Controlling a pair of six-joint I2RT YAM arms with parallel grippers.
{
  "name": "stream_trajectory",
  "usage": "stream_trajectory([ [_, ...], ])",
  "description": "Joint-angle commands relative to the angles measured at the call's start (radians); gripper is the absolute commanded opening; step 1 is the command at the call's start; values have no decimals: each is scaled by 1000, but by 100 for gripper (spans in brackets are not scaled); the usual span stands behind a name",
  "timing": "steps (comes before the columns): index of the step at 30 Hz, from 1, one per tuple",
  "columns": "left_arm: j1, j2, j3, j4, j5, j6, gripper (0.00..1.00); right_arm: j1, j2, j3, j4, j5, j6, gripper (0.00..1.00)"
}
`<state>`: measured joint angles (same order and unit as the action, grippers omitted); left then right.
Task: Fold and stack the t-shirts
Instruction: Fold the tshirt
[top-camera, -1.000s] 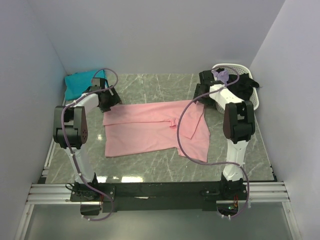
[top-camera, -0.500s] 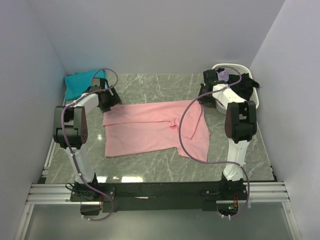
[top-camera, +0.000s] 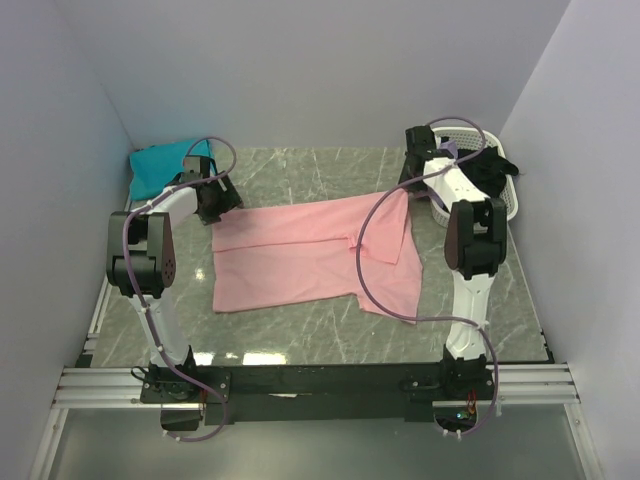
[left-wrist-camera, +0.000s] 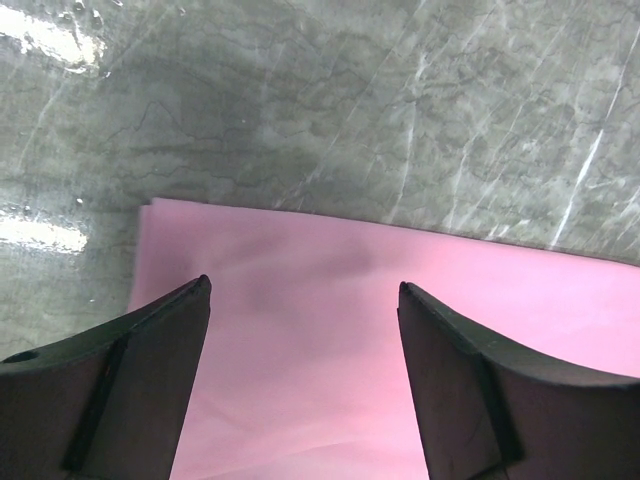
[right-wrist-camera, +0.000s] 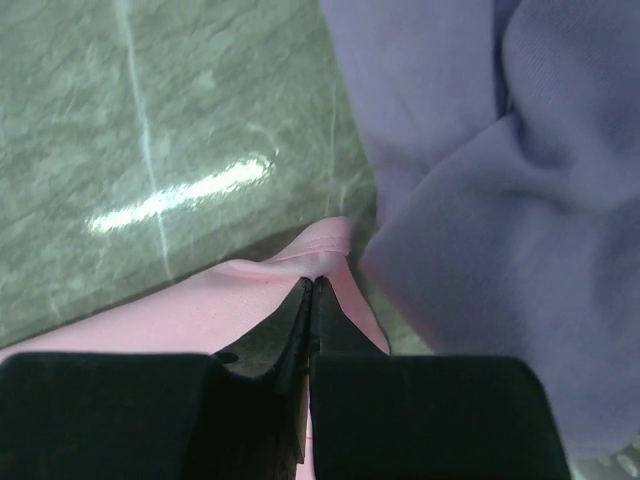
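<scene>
The pink shirt (top-camera: 310, 255) lies spread out on the worktop (top-camera: 300, 170) between the two arms. It looks light and limp and likely to sag or bunch, so the corners and hems are better places to take hold than mid-cloth. The right claw (right-wrist-camera: 311, 285) is pressed together, pinching a small ridge of the far right corner beside the lavender shirt (right-wrist-camera: 480, 200). The left claw (left-wrist-camera: 303, 300) hangs spread over the far left corner, gripping nothing.
</scene>
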<state>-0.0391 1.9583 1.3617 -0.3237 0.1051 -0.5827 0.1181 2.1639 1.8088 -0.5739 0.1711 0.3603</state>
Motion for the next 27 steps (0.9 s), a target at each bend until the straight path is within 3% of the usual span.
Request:
stream_trajectory([
  [1,-4,5,14,-5,-27,27,81,-5,65,102,-33,97,-7,0],
  [9,-4,-27,-1,0,-24,21,80,-3,136,218,-89,134,-26,20],
  [11,-7,-54,-30,23,-24,14,81,5,102,164,-60,139,-34,46],
  [12,-8,-85,-39,31,-22,9,81,8,56,141,-23,155,-32,53],
  [13,-11,-102,-47,35,-21,7,81,15,30,92,-8,184,-31,69],
  [16,-16,-166,-61,48,-7,-2,82,31,-84,8,32,223,-43,84],
  [19,-25,-228,-78,69,37,-8,82,41,-194,-77,66,154,-46,85],
  [23,-47,-259,-113,135,163,-23,82,46,-243,-121,40,-106,-47,85],
  [25,-71,-240,-119,153,224,-42,81,55,-239,-144,20,-151,-49,85],
  [27,-117,-231,-122,127,196,-43,80,75,-255,-202,-23,-115,-32,85],
])
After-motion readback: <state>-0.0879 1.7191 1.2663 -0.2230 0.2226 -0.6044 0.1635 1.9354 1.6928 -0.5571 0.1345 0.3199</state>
